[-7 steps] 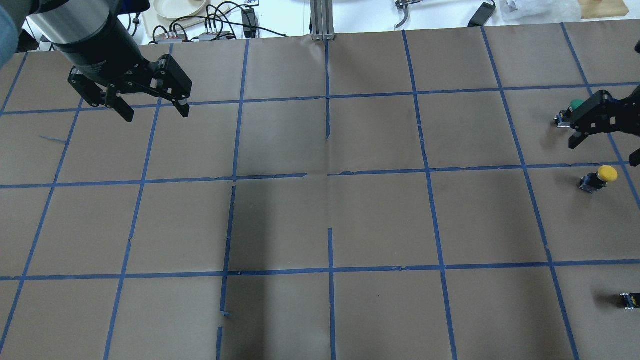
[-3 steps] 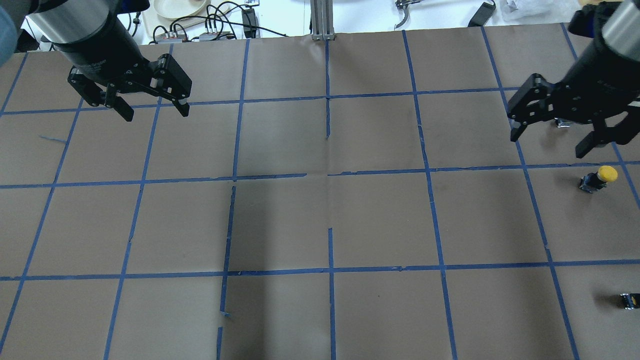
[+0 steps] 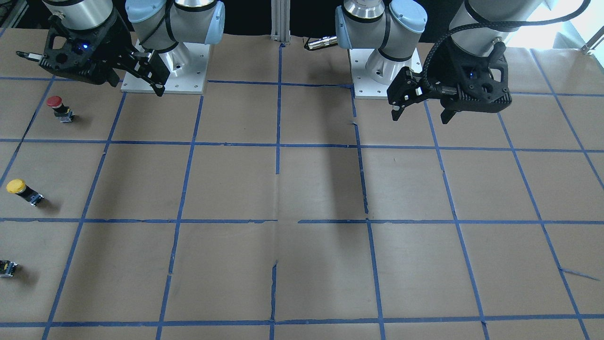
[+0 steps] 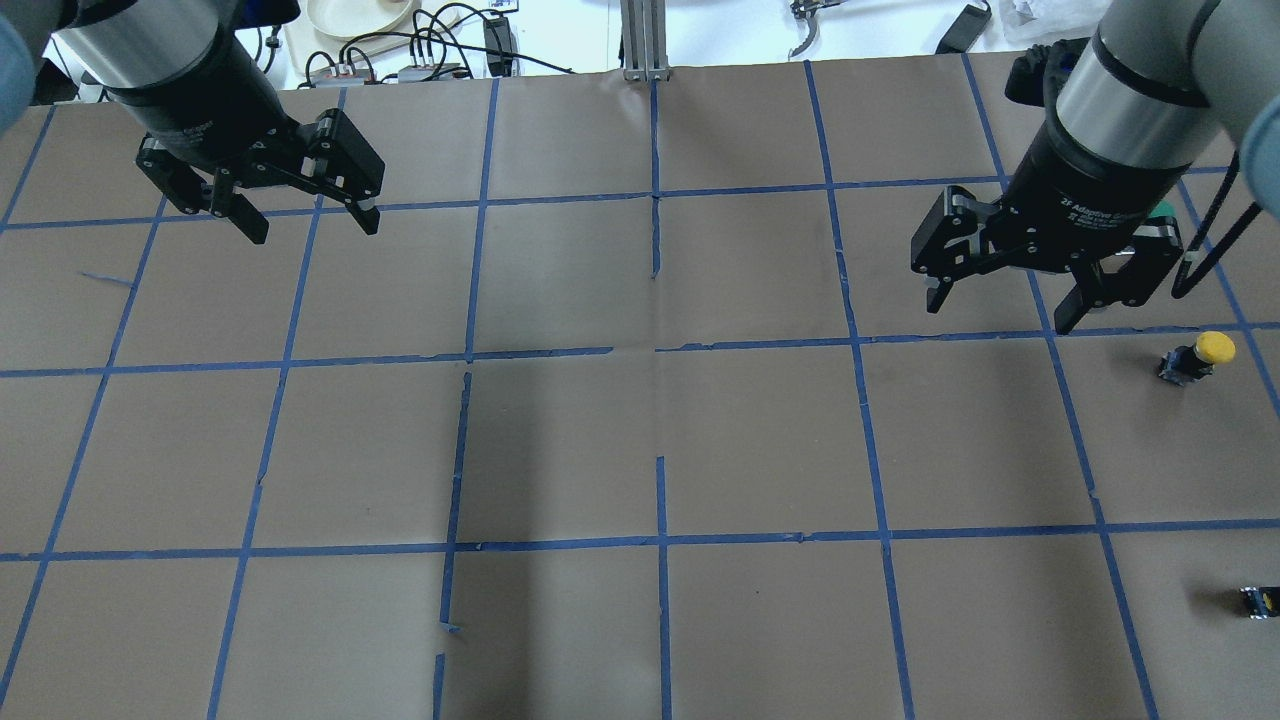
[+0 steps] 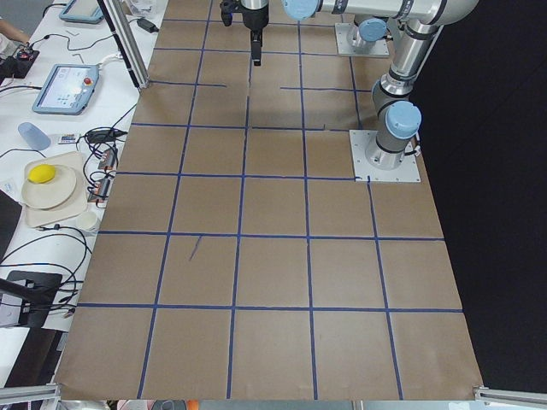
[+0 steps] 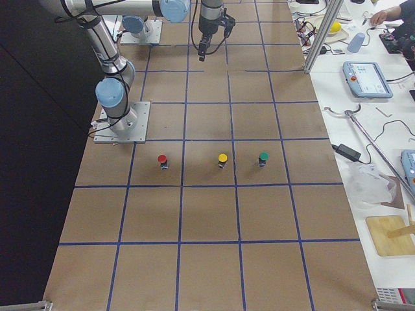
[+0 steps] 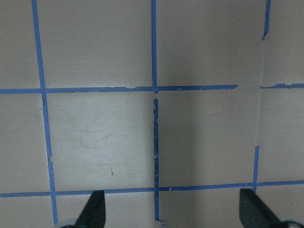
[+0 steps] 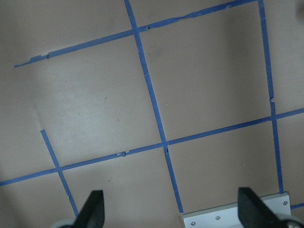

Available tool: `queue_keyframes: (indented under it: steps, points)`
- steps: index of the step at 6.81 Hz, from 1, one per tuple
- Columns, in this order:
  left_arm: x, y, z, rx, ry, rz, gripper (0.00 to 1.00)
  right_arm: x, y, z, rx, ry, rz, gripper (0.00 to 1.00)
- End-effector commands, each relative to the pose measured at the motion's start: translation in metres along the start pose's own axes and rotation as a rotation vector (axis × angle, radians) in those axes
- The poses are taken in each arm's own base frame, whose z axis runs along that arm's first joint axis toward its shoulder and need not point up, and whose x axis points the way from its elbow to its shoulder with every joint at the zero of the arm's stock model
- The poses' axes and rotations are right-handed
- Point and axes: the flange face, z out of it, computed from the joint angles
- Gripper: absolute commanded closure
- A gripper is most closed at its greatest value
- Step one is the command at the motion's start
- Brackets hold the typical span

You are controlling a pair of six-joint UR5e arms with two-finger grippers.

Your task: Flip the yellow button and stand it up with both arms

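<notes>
The yellow button (image 4: 1200, 357) stands on the brown paper at the far right, yellow cap up on its dark body. It also shows in the front view (image 3: 21, 191) and in the right side view (image 6: 222, 159). My right gripper (image 4: 1000, 315) is open and empty, above the table. It hangs left of the button and a little farther back, well apart from it. My left gripper (image 4: 310, 228) is open and empty, high over the far left of the table; it also shows in the front view (image 3: 420, 117). Both wrist views show taped paper between open fingertips, the right one also part of a white base plate.
A red-capped button (image 3: 59, 107) and a green-capped button (image 6: 263, 158) stand in a row with the yellow one. The right wrist mostly hides the green one in the overhead view. Only the red one's dark body shows there, at the right edge. Blue tape grids the table (image 4: 640, 440).
My right arm has swung in from the right edge toward the left, past the green button, its gripper staying open. The left arm and the yellow button have not moved.
</notes>
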Motion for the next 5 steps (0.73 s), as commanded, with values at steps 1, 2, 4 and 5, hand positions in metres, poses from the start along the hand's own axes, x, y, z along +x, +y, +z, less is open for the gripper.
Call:
queue_keyframes:
  steps: [1,2,4,5]
  points:
    - [-0.001,0.0,0.0,0.0,0.0,-0.001,0.0,-0.002,0.002,0.002,0.0,0.002,0.055,0.0]
    - [-0.001,0.0,0.0,0.0,0.0,-0.001,0.0,-0.002,0.003,0.001,0.001,0.0,0.094,0.0]
    - [-0.001,0.0,0.0,0.0,0.0,-0.001,0.0,-0.002,0.005,0.013,0.019,-0.004,0.084,0.0]
    - [-0.002,0.0,-0.001,0.002,0.002,-0.003,0.0,-0.002,0.004,0.014,0.029,-0.007,0.082,0.0]
